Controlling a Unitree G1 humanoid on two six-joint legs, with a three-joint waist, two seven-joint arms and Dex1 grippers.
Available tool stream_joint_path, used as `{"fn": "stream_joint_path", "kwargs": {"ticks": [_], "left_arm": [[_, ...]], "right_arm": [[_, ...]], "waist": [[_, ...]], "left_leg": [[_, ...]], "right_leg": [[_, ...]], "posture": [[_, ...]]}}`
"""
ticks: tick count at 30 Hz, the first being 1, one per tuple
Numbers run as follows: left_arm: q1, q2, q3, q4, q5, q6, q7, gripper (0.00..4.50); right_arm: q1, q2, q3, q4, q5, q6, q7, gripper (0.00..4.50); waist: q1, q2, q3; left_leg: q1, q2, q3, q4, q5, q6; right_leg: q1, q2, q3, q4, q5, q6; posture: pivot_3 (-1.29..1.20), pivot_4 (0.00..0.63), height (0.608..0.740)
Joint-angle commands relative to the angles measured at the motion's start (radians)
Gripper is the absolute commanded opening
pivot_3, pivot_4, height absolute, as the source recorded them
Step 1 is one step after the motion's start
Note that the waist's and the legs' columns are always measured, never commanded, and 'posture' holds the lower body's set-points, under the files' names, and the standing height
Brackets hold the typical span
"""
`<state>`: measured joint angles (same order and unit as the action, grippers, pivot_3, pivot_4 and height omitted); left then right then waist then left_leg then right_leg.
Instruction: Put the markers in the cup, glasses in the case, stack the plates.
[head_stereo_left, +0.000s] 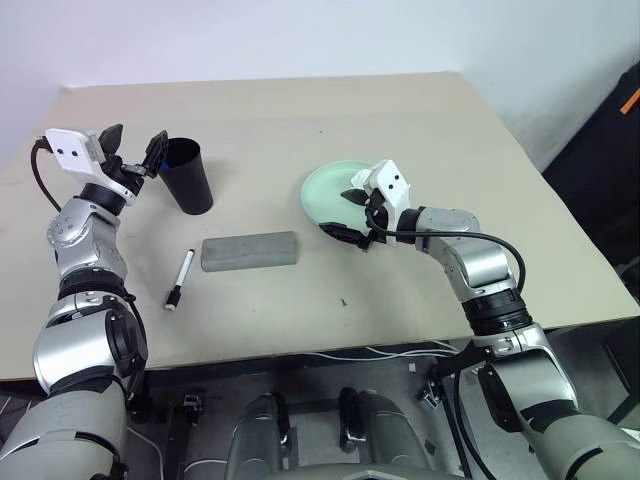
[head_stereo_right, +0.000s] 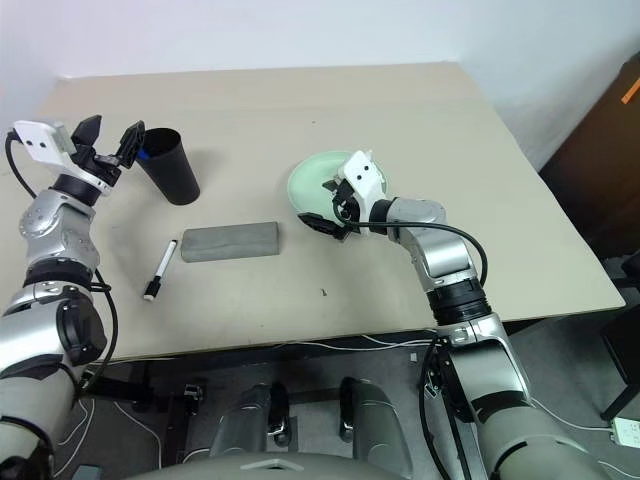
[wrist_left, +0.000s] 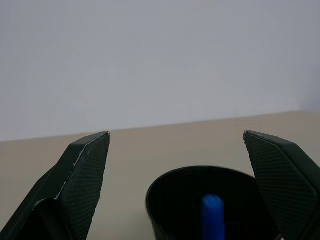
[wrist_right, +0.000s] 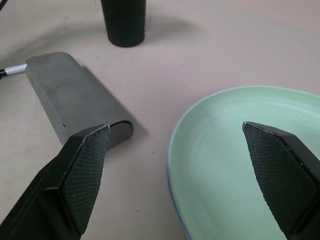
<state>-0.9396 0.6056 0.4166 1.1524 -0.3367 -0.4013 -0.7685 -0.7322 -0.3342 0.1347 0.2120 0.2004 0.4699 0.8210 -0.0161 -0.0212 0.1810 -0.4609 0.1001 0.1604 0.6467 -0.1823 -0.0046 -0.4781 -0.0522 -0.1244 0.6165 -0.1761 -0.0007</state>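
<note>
Left pincer (head_stereo_left: 133, 146) hangs at the rim of the cup (head_stereo_left: 188, 176), fingers spread wide, nothing between them. Blue marker (wrist_left: 213, 216) stands inside the cup, cap end up. Black marker (head_stereo_left: 179, 279) lies flat on the tabletop (head_stereo_left: 400, 120), near the left end of the case (head_stereo_left: 250, 251), not touching it.

Case is shut; the glasses are presumably inside, cannot confirm.

Right pincer (head_stereo_left: 352, 216) is spread wide over the near edge of the green plate (head_stereo_left: 330, 190), gripping nothing. A thin blue rim (wrist_right: 176, 200) peeks out under the green one, so the plates look stacked already.

Step in hand, as I read it: markers, half done. One in, one to go.

Next move calls for the left arm to come away from the cup, drop to the black marker, pinch it across the barrel, then carry it up and over the rim without knocking the cup.
</note>
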Motion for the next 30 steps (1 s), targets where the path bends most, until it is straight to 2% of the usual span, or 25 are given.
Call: {"fn": "stream_joint_path", "kwargs": {"ticks": [1,8,13,17,19,23,25,28,30], "left_arm": [[-0.028,0.009,0.015,-0.032,-0.017,-0.015,-0.008,4.48],[-0.015,0.029,0.012,-0.058,-0.024,0.011,-0.041,4.48],[0.060,0.096,0.023,-0.187,-0.091,0.180,-0.183,4.48],[0.223,0.197,0.015,-0.442,-0.147,0.413,-0.274,4.48],[0.288,0.237,0.024,-0.541,-0.163,0.514,-0.259,4.48],[0.518,0.357,0.028,-0.742,-0.165,0.786,-0.243,4.48],[0.618,0.372,0.063,-0.857,-0.211,0.915,-0.219,4.48],[0.768,0.380,0.066,-1.032,-0.156,1.026,-0.109,4.48],[0.833,0.372,0.080,-1.122,-0.190,1.098,-0.099,4.48]], "right_arm": [[-0.018,-0.001,-0.010,-0.009,0.003,-0.030,0.002,4.50],[-0.010,0.001,-0.014,-0.026,0.012,-0.026,-0.002,4.50],[-0.010,-0.009,-0.033,-0.039,0.036,-0.009,0.009,4.50],[-0.015,-0.013,-0.033,-0.014,0.033,-0.010,0.008,4.50],[-0.018,-0.011,-0.035,-0.004,0.035,-0.009,0.009,4.50],[-0.037,-0.001,-0.033,0.032,0.029,-0.026,0.015,4.50],[-0.050,-0.002,-0.035,0.038,0.035,-0.033,0.032,4.50],[-0.065,-0.013,-0.045,0.033,0.053,-0.047,0.071,4.50],[-0.075,-0.020,-0.053,0.030,0.063,-0.050,0.093,4.50]], "waist": [[-0.001,0.000,0.000],[-0.001,0.000,0.000],[-0.007,0.000,0.000],[-0.011,0.000,0.000],[-0.010,0.000,0.000],[-0.011,0.001,0.001],[-0.008,0.002,0.001],[-0.003,0.003,0.002],[0.000,0.002,0.001]], "left_leg": [[0.000,0.000,0.000,0.000,0.000,0.000],[0.000,0.000,0.000,0.000,0.000,0.000],[0.000,0.000,0.000,0.000,0.000,0.000],[0.000,0.001,0.000,-0.001,0.000,0.000],[0.000,0.001,0.000,-0.001,0.000,0.000],[0.001,0.002,0.000,-0.001,0.000,0.000],[0.000,0.004,0.000,-0.003,0.000,-0.001],[-0.001,0.003,0.000,-0.006,0.000,-0.001],[-0.001,0.002,0.001,-0.013,0.000,-0.001]], "right_leg": [[0.000,0.000,0.000,0.000,0.000,0.000],[0.000,0.001,0.000,0.000,0.000,0.000],[0.000,0.001,0.001,0.000,0.000,0.000],[-0.001,0.002,0.002,0.001,0.000,0.000],[-0.001,0.003,0.002,0.000,0.000,0.000],[-0.001,0.002,0.003,-0.001,0.000,-0.001],[-0.002,-0.001,0.003,-0.003,0.000,-0.001],[-0.003,-0.003,0.002,-0.005,0.000,-0.001],[-0.003,-0.004,0.002,-0.008,0.000,0.000]], "posture": [[0.00,0.150,0.740],[0.00,0.150,0.740],[0.00,0.150,0.740],[0.00,0.150,0.740],[0.00,0.150,0.740],[0.00,0.150,0.740],[0.00,0.150,0.740],[0.00,0.150,0.740],[0.00,0.150,0.740]]}}
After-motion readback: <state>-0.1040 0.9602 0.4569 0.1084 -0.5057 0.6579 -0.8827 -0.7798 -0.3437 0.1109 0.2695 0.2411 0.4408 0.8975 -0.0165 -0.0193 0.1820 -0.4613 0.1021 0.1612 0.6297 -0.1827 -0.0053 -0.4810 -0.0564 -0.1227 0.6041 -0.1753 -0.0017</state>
